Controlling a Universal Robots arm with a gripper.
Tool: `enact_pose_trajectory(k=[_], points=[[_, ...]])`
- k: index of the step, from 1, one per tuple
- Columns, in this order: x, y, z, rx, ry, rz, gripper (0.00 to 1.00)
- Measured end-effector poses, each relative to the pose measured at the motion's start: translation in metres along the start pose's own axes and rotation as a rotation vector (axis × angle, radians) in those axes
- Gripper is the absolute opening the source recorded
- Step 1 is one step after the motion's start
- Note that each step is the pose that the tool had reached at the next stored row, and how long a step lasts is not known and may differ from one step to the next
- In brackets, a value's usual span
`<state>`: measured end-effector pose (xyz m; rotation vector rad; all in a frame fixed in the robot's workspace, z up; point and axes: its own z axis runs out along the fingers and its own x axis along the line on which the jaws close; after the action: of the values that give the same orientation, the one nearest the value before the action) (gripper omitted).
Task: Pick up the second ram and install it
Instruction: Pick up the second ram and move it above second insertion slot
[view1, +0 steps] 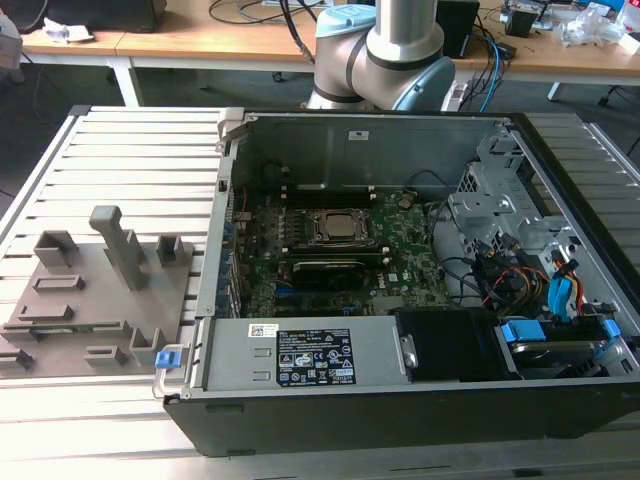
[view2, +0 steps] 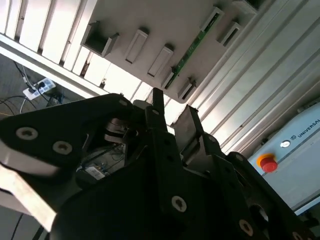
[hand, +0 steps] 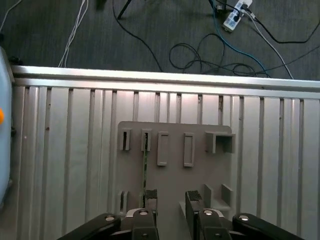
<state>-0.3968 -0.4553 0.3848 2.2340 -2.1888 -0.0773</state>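
1. The gripper (hand: 171, 201) is held above a grey plate (hand: 175, 172) of holder blocks. The plate lies on the slatted metal worktop (hand: 65, 150).
2. The fingers (hand: 193, 202) are spread apart, and nothing is held between them.
3. The ram (hand: 145, 165), a thin green stick, is seen in both wrist views. It stands on edge in the plate, seated between two small slotted blocks.
4. In the first wrist view, one end of the ram is lined up with one fingertip. No contact between them can be made out.
5. In the second wrist view, the ram is seen well beyond the fingertips.
6. In the exterior view, the plate is placed at the exterior view's left, just beside an open computer case (view1: 400, 420).
7. The motherboard (view1: 400, 235) is exposed inside the case, with a processor socket near its middle.
8. The arm (view1: 405, 40) is mounted behind the case.
9. Cables and a power strip (hand: 235, 12) are seen on the dark floor beyond the worktop.
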Motion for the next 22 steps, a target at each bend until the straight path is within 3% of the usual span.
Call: enact_pose_trajectory(k=[2,4,7,15,22], points=[[0.0001,0.0,0.0005,0.0016,-0.0027,0.062,0.36],[0.0002,-0.0001,0.0005,0.0023,-0.001,0.09,0.36],[0.0003,0.0,0.0009,0.0024,-0.0003,0.093,0.36],[0.0104,-0.0003,0.0111,0.0023,-0.0003,0.093,0.36],[0.0129,-0.0006,0.0187,0.0025,-0.0004,0.093,0.36]])
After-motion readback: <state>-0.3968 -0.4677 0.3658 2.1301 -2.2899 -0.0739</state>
